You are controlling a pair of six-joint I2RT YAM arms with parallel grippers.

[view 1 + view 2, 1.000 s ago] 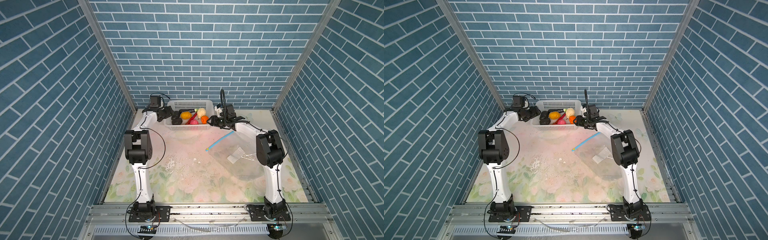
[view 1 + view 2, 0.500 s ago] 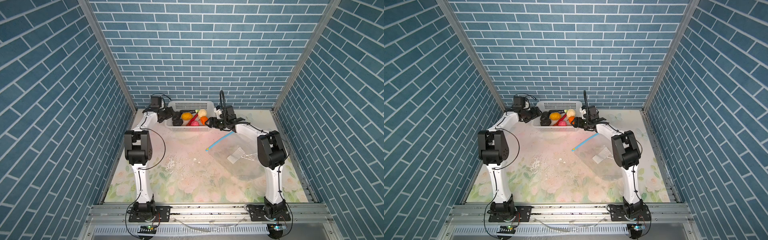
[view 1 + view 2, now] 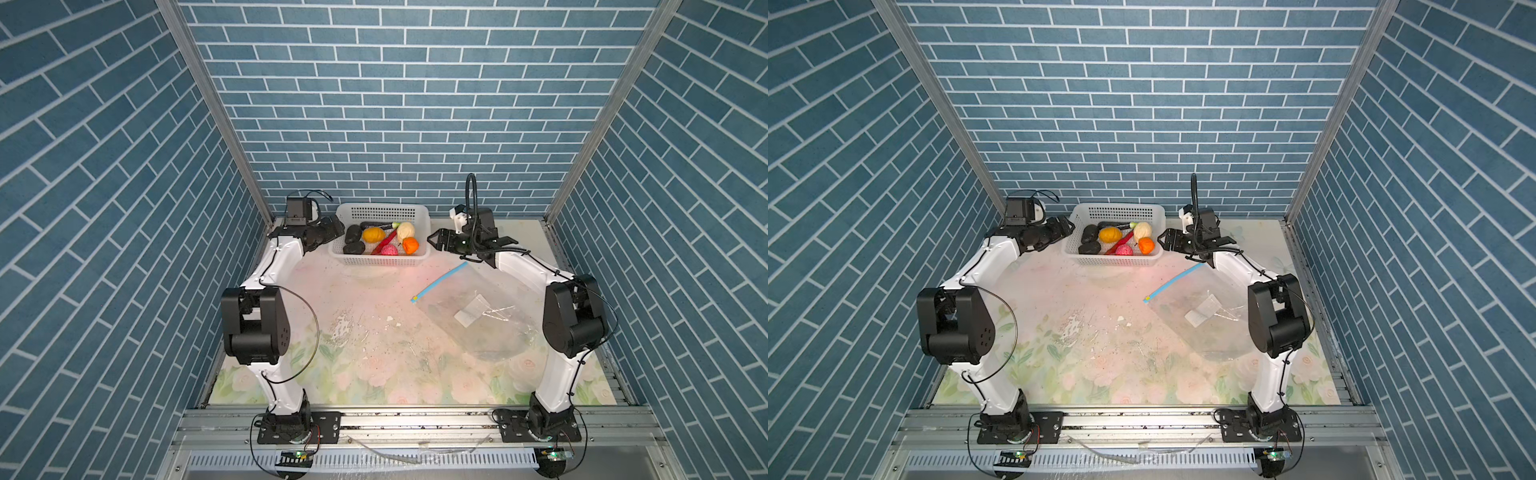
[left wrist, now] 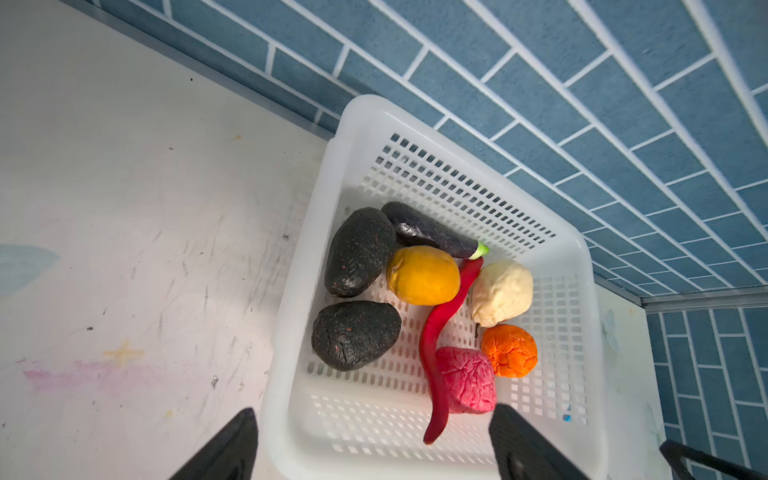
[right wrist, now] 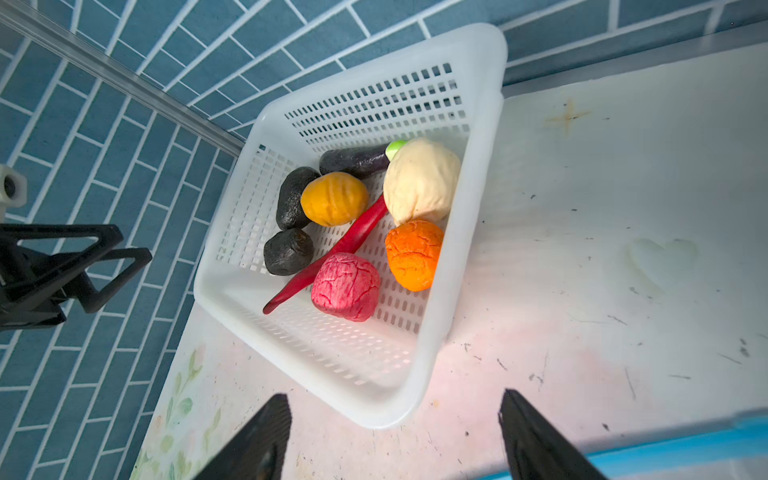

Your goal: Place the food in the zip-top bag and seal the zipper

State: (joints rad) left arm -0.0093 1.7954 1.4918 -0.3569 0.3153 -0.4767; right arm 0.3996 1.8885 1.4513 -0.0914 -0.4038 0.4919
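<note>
Left gripper [image 4: 372,419]: we find its fingers [image 4: 232,444] spread wide with nothing clamped. In its wrist view the near end wall of the white basket [image 4: 299,291] sits in the gap between them, and we cannot tell from any view whether either tip touches the rim. Right gripper [image 5: 395,399]: fingers [image 5: 266,436] likewise well apart and bare, hanging over the table [image 5: 582,208] just short of the basket's opposite end. In both top views we note the two grippers flanking the basket, one at each short side, at the back of the table near the brick wall. All the food [image 3: 373,235] lies inside the basket: two black lumps [image 4: 359,251] at the left gripper's end, a dark eggplant [image 4: 428,230] with a green cap against the far wall, a yellow-orange lump [image 4: 422,276], a thin red chili [image 4: 432,345] running through the middle, and a cream-white lump [image 4: 503,293], an orange lump [image 4: 509,351] and a pink lump [image 4: 467,380] toward the right gripper's end. The zip-top bag [image 3: 494,336] lies flat on the table, apart from the basket, in front of it and beside the right arm, white label patch [image 3: 467,316] facing up. The zipper [image 3: 440,283] runs diagonally along the bag edge nearest the basket, from below the right gripper's wrist down to the yellow slider tab [image 3: 414,299].
</note>
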